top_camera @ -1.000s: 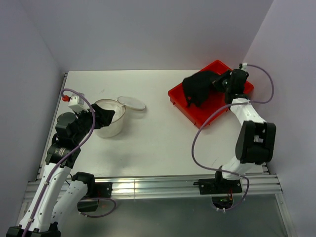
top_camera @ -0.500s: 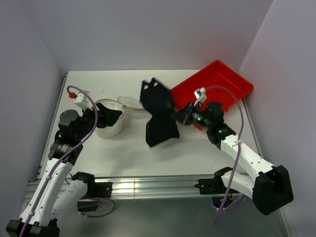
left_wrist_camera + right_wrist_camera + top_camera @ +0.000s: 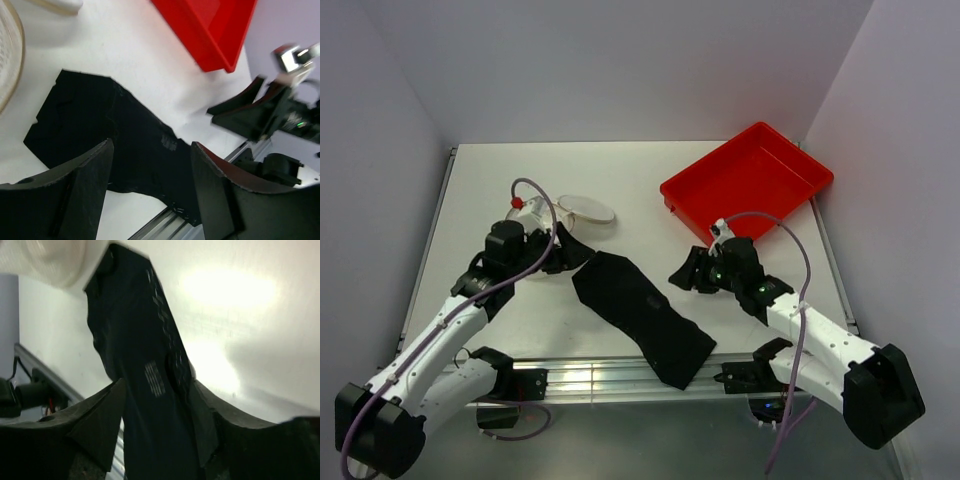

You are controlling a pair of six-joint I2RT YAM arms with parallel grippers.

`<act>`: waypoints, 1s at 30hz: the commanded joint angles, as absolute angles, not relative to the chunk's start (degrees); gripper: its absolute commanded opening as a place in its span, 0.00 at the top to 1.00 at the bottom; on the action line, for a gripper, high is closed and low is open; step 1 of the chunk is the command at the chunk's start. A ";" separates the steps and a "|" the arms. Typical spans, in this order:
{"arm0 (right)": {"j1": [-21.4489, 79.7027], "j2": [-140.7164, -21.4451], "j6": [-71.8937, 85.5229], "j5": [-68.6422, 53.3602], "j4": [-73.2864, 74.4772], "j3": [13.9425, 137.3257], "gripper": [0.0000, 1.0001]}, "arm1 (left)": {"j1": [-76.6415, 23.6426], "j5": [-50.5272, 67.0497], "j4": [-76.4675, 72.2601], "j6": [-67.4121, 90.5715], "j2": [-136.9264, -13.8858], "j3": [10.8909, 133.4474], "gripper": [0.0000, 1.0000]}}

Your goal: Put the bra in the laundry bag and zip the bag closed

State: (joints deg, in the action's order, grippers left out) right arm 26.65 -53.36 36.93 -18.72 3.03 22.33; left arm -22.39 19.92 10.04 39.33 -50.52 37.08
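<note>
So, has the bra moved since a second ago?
Yes. The bra has left the red tray and now lies on the table, left of the tray and reaching the near edge.

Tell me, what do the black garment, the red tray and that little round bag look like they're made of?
The black bra looks like soft, matt fabric: it lies limp and flat. The red tray seems to be smooth moulded plastic, evenly coloured, with a crisp rim. The laundry bag appears to be fine translucent white mesh; a faint grid texture shows in its wall.
</note>
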 commanded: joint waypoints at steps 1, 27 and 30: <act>27.16 -56.85 32.17 -13.53 3.69 30.40 0.40 | -25.83 13.28 7.12 41.74 -51.93 35.60 0.32; 35.86 -60.21 31.20 -5.10 0.88 29.79 0.55 | -49.57 -8.87 3.16 41.40 -79.80 35.94 0.40; 35.86 -59.07 31.20 -5.01 0.27 29.62 0.55 | -50.54 -12.65 3.52 40.26 -83.49 36.91 0.48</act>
State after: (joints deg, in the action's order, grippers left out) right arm 35.48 -61.04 31.00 -6.39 2.98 30.28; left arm -49.65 -6.70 3.81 42.46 -80.93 34.83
